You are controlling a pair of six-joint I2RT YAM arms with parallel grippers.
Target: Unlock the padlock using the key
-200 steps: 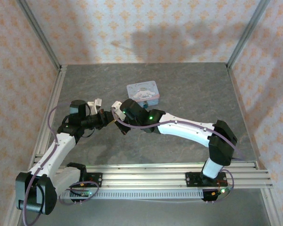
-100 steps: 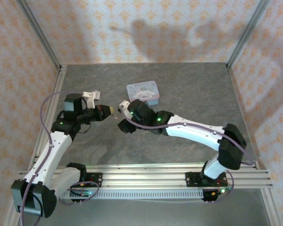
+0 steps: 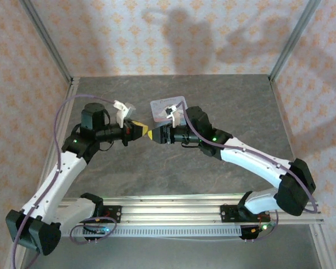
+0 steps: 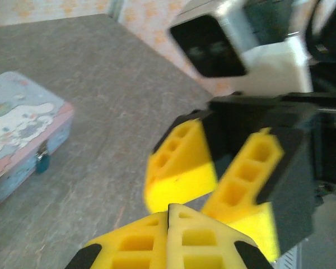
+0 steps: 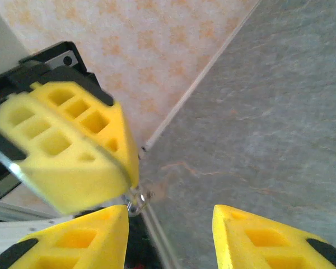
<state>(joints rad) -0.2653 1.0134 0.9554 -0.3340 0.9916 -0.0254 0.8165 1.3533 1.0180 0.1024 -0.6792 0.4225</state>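
1. My left hand (image 3: pixel 141 130) hangs above the grey stone-patterned tabletop (image 3: pixel 229 101). Its yellow fingers (image 4: pixel 129 246) are pressed flat together along one seam.
2. In the right wrist view, a tiny thin pale key (image 5: pixel 139 196) pokes out at the very tip of those fingers. It is blurred, but it looks pinched there.
3. My right hand (image 3: pixel 155 134) faces the left hand nose to nose, the tips just beside each other. Its yellow fingers (image 5: pixel 78 241) are partly open, and the key sits just beside one of them.
4. The tiny dark teal-blue padlock (image 4: pixel 42 162) hangs at the front clasp of the light-blue rectangular tin (image 4: pixel 17 123) with a cartoon lid. The tin lies flat on the tabletop.
5. The padlock is too small for me to tell how its shackle stands. It is well apart from the key.
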